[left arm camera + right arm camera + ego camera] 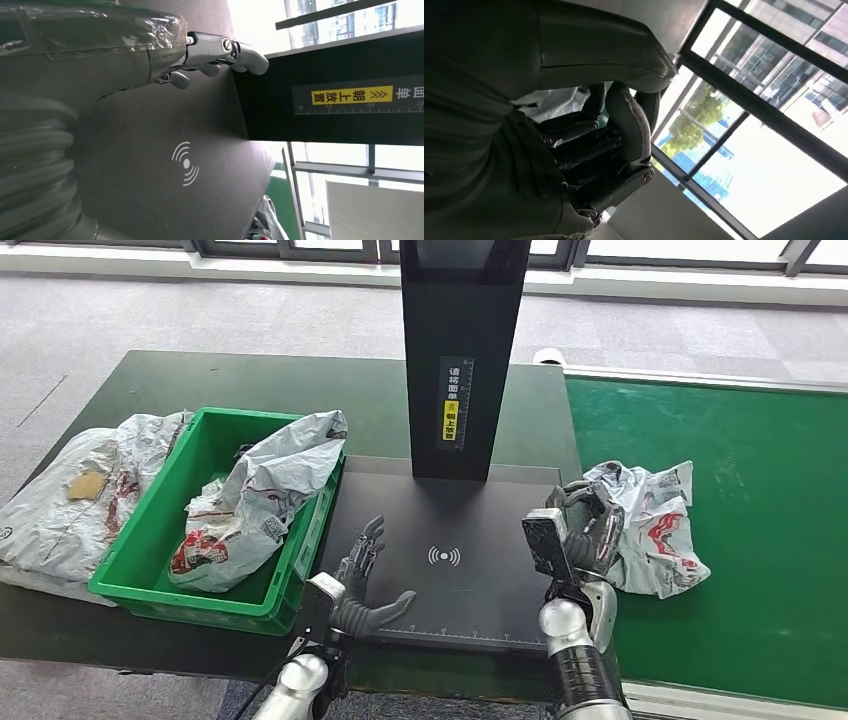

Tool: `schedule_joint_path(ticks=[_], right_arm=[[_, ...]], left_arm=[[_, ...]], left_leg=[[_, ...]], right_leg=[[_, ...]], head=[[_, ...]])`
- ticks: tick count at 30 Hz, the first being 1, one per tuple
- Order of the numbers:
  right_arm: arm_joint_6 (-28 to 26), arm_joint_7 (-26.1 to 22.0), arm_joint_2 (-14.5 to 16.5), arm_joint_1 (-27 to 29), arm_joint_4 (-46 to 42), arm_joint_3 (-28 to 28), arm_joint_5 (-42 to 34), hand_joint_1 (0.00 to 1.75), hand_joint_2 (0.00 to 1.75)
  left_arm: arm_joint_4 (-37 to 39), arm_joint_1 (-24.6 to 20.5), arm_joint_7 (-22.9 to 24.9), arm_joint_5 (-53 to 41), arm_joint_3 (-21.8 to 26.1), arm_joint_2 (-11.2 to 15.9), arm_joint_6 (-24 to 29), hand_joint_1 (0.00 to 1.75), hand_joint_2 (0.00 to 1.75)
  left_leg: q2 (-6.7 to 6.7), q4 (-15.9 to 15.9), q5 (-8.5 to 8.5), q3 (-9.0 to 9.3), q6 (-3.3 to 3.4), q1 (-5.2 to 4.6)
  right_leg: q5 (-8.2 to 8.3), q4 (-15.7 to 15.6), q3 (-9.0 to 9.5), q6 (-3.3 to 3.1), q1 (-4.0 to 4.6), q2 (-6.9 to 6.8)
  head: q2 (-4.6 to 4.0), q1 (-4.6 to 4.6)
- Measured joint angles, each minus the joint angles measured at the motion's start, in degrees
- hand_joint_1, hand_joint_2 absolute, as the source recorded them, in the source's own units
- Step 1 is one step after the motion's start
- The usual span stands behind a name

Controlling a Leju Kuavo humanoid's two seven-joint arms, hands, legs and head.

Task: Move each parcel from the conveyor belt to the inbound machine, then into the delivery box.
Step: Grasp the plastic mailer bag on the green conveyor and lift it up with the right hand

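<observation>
A crumpled grey-white parcel [655,530] lies at the left edge of the green conveyor belt [740,490]. My right hand [585,525] is at the parcel's left side with its fingers curled in, holding nothing. In the right wrist view the curled fingers [624,125] lie close under the thumb, and the parcel [554,100] shows pale behind them. My left hand [365,575] rests open, fingers spread, over the black scan plate [470,530] of the inbound machine, holding nothing. The left wrist view has its fingertips [220,52] above the plate's signal mark [186,163].
The machine's black column [455,350] rises behind the plate. The green delivery box [130,585] stands left of the plate with a parcel [250,510] in it. Another large parcel [70,500] lies on the table left of the box.
</observation>
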Motion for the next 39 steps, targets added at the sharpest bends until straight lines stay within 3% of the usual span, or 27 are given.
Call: schedule_joint_path(ticks=[4, 8, 10, 14, 17, 23, 30, 39], right_arm=[[-1.7, 4.0, 0.3, 0.2, -3.1, -8.6, 18.1, 0.0, 1.75], [-1.9, 4.0, 0.6, 0.3, -4.9, -17.0, 21.1, 0.0, 1.75], [-1.9, 7.1, 0.6, 0.2, -5.7, -19.5, 25.3, 0.0, 1.75], [-1.9, 22.3, -0.9, -1.0, -5.8, -25.9, 38.0, 0.0, 0.0], [-1.9, 30.3, -4.4, -2.4, -3.4, -29.6, 41.7, 0.0, 0.0], [-1.9, 37.2, -9.3, -4.4, 1.5, -32.2, 43.3, 0.0, 0.0], [-1.9, 39.4, -11.9, -6.4, 6.7, -32.3, 41.8, 0.0, 0.0], [-1.8, 34.4, -13.1, -10.8, 15.3, -34.9, 38.6, 0.0, 0.0]], left_arm=[[0.0, 0.0, 0.0, 0.5, 0.0, 0.0, 0.3, 0.0, 1.75], [0.0, 0.0, 0.0, 0.6, 0.0, 0.0, 0.3, 0.0, 1.75], [0.0, 0.0, 0.0, 0.6, 0.0, 0.0, 0.3, 0.0, 1.75], [0.1, 0.0, 0.0, 0.8, 0.0, 0.0, 0.3, 0.0, 1.75], [0.2, 0.0, 0.0, 1.4, 0.0, 0.0, 0.5, 0.0, 1.75], [0.1, 0.0, 0.0, 1.5, 0.0, 0.0, 0.9, 0.0, 1.75], [0.0, 0.0, 0.0, 0.6, 0.0, 0.0, 1.0, 0.0, 1.75], [-0.6, 0.2, 0.0, -0.4, 0.0, 0.0, 1.5, 0.0, 1.75]], left_leg=[[-0.13, 0.0, 0.0, -0.02, 0.01, -0.02], [-0.09, 0.1, -0.03, -0.02, 0.04, -0.05], [-0.03, 0.1, -0.04, -0.01, 0.05, -0.06], [-0.1, 0.1, -0.03, -0.02, 0.06, -0.06], [-0.1, 0.1, -0.03, -0.04, 0.07, -0.08], [0.0, 0.1, -0.07, -0.02, 0.13, -0.1], [0.0, 0.1, -0.05, -0.03, 0.13, -0.07], [0.0, 0.1, -0.04, -0.04, 0.15, -0.08]], right_leg=[[0.02, 0.0, 0.08, 0.03, -0.01, -0.11], [0.02, 0.0, 0.08, 0.04, -0.05, -0.06], [0.02, 0.0, 0.04, 0.05, -0.05, 0.0], [0.02, 0.0, 0.07, 0.06, -0.05, -0.11], [0.05, 0.0, 0.09, 0.1, -0.07, -0.12], [0.08, 0.0, 0.07, 0.14, -0.08, 0.0], [0.08, 0.0, 0.07, 0.14, -0.06, -0.01], [0.08, 0.0, 0.1, 0.14, -0.07, -0.01]], head=[[0.0, 0.01], [0.0, 0.01], [0.0, 0.0], [0.0, 0.0], [0.0, 0.02], [0.0, 0.02], [0.0, 0.02], [0.0, 0.02]])
